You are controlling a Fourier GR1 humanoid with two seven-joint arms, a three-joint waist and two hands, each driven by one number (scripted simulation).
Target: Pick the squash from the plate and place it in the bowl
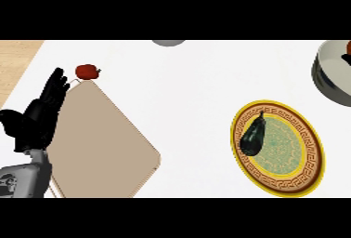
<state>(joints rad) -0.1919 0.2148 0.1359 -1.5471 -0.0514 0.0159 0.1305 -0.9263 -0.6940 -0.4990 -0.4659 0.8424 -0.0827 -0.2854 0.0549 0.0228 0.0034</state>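
The squash [254,135] lies on the plate [310,153], on its left part, dark and pear-shaped. Its long axis runs nearly straight up the view, tilting a little to the right: the thin stem end points away from me and the fat end sits nearer me.

The only hand of mine in view is my left hand [40,116], at the left edge, above the left side of a tan board [103,148]. Its fingers are straight and pointing up, holding nothing; it is resting. The squash lies well apart from it, far to the right, with the whole board and a stretch of bare counter between. My right hand does not show at all, so I cannot tell its state.

The bowl [329,76] is at the upper right corner, cut by the edge, beyond the plate and slightly right of it. Something orange and black shows inside its rim, too small to name.

I judge that the pick belongs to my right side: both plate and bowl sit on the right, and the left hand would have to cross the board to reach them. A grasp across the fat middle of the squash looks best.

Count: one squash, one plate, one bowl, one board, one small red fruit [87,71] at the board's top corner, one grey round thing [168,42] barely showing at the top edge.
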